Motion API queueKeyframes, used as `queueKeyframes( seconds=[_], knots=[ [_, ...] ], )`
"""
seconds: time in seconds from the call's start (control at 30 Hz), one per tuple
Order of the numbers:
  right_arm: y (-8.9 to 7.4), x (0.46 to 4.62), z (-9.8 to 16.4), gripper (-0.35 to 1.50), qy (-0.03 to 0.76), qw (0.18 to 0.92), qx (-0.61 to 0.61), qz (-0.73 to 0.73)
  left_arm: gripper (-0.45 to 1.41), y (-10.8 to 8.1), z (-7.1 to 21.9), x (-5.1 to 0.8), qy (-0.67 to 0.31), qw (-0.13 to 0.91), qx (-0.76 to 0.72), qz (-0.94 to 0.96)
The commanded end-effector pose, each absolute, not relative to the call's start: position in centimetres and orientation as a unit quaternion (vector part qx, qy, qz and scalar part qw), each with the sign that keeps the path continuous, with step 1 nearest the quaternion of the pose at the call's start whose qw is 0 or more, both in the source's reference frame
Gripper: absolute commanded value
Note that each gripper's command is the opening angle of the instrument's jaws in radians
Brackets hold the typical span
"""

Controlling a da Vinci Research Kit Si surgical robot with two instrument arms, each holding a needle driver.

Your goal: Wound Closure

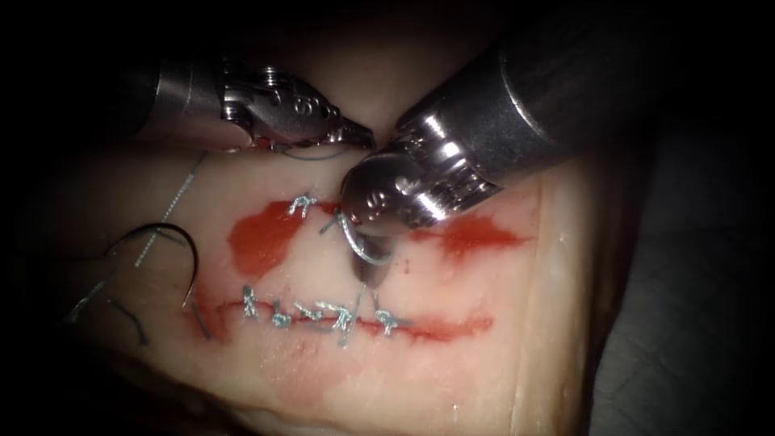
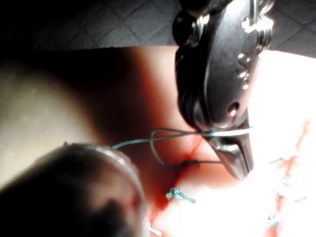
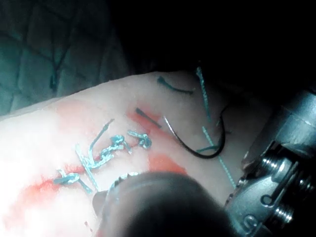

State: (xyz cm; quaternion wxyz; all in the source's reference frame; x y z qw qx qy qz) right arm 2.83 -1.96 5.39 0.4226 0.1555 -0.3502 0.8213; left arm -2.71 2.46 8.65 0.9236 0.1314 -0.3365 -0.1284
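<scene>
The left tool [image 1: 363, 137] lies above the upper cut [image 1: 452, 236] with its jaws shut on the thread [image 1: 311, 153]. In the left wrist view the thread [image 2: 173, 136] runs across the right tool's jaws in a loop. The right tool [image 1: 370, 274] points down at the tissue between the two cuts, and a loop of thread [image 1: 359, 246] curls around its tip. What it holds I cannot make out. The curved needle [image 1: 187, 246] lies free on the tissue at the left, held by neither tool and not in the tissue; it appears again [image 3: 190, 145] in the right wrist view.
The lower cut [image 1: 452, 327] carries several tied stitches [image 1: 323, 313], also seen as stitches [image 3: 106, 153]. Two stitches sit on the upper cut. Red fluid [image 1: 258, 238] pools at its left end. Cut thread ends [image 1: 129, 319] lie near the needle.
</scene>
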Motion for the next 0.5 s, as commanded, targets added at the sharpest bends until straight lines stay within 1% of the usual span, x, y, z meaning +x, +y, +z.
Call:
queueKeyframes(
  seconds=[0.03, 0.17, 0.3, 0.33, 0.4, 0.43, 0.5],
  knots=[
    [-1.94, 2.93, 5.41, -0.35, -0.349, 0.423, 0.158, 0.821, -0.45, 2.5, 8.7, -2.76, -0.337, 0.924, 0.13, -0.128],
    [-1.91, 2.92, 5.39, -0.35, -0.351, 0.421, 0.159, 0.821, -0.45, 2.49, 8.7, -2.75, -0.337, 0.924, 0.131, -0.128],
    [-1.8, 2.89, 5.35, -0.35, -0.348, 0.386, 0.149, 0.841, -0.45, 2.46, 8.69, -2.72, -0.328, 0.925, 0.137, -0.132],
    [-1.7, 2.85, 5.32, -0.35, -0.322, 0.362, 0.148, 0.862, -0.45, 2.42, 8.69, -2.69, -0.311, 0.929, 0.148, -0.137],
    [-1.6, 2.8, 5.28, -0.35, -0.297, 0.323, 0.152, 0.886, -0.45, 2.36, 8.66, -2.65, -0.295, 0.934, 0.155, -0.129],
    [-1.51, 2.76, 5.25, -0.35, -0.288, 0.291, 0.163, 0.898, -0.45, 2.28, 8.61, -2.6, -0.291, 0.934, 0.161, -0.13],
    [-1.42, 2.7, 5.22, -0.35, -0.278, 0.255, 0.18, 0.909, -0.45, 2.21, 8.55, -2.56, -0.285, 0.936, 0.161, -0.129]
  ],
)
